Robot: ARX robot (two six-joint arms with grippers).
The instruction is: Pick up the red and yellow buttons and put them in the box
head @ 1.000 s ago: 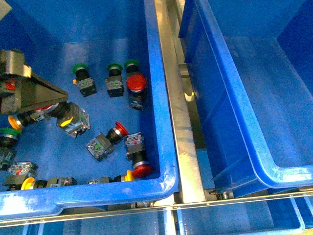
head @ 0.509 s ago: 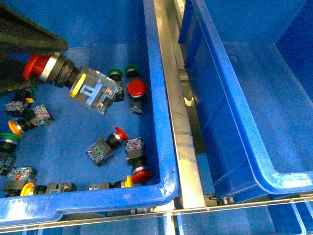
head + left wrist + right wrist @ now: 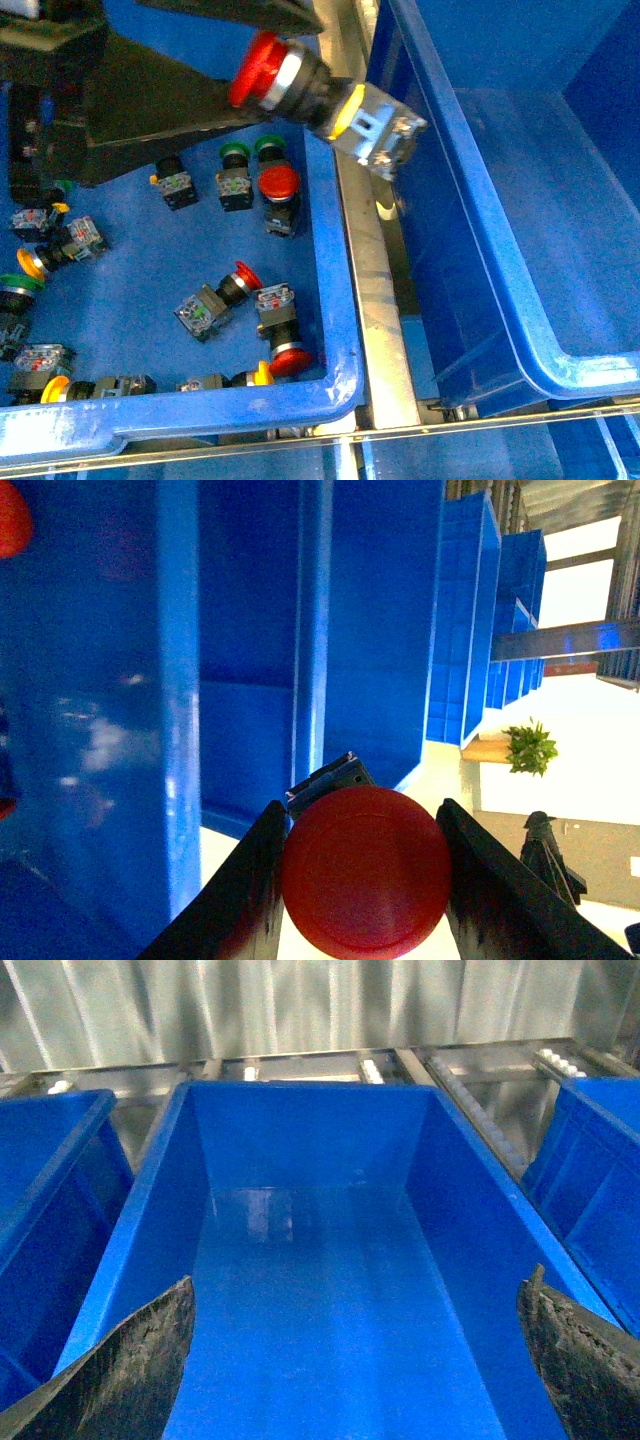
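Transferring red button toward box | left pincer clamped on it, above rail beside box rim | right pincer spread, empty | next: clear rim, release

No readable text, label or number shows anywhere.

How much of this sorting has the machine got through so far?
Nothing looks done: the box shows only bare floor. In hand: the left arm's jaws hold one red button above the rail, beside the box. Left: more red buttons and yellow buttons in the other bin.
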